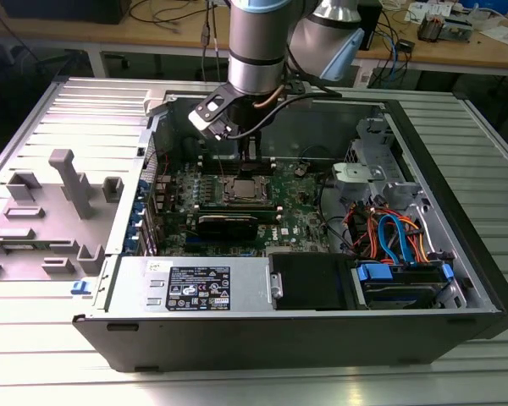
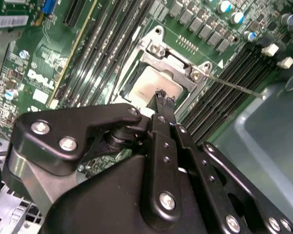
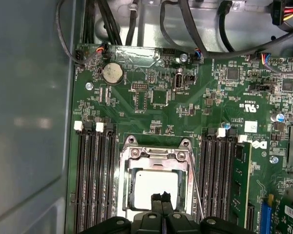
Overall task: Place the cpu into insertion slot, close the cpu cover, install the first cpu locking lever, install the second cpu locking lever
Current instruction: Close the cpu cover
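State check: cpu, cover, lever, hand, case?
cpu: seated in insertion slot.
cpu cover: down over cpu.
locking lever: unlatched, sticking out over the memory slots.
hand: shut, empty, tips over cpu.
case: side open.

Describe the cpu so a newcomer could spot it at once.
Start at the green circuit board. Between its two banks of long black memory slots sits the silver cpu cover; the cpu is the plain pale-grey square in its window.
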Tool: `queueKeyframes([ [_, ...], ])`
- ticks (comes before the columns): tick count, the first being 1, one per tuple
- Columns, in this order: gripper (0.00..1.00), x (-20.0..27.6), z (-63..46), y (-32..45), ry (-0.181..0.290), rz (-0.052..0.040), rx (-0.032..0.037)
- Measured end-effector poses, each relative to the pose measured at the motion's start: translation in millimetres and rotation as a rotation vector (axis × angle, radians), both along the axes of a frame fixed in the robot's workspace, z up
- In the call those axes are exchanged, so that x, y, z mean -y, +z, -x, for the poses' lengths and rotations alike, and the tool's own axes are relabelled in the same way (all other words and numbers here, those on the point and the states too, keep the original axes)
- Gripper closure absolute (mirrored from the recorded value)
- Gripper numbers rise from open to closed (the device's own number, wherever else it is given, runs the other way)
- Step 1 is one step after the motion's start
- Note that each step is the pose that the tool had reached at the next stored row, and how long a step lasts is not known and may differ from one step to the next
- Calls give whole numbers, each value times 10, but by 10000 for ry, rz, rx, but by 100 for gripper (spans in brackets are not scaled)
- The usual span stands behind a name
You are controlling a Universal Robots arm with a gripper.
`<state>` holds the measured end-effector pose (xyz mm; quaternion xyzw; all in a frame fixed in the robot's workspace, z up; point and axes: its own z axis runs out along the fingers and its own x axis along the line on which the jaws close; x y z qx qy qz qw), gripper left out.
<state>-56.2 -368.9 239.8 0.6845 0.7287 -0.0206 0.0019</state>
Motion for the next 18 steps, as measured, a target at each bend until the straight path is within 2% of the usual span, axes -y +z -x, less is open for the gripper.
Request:
queueKeyframes([
  [13, 89, 0, 15, -22, -1, -1, 1],
  [18, 89, -1, 84, -62, 143, -2, 1],
])
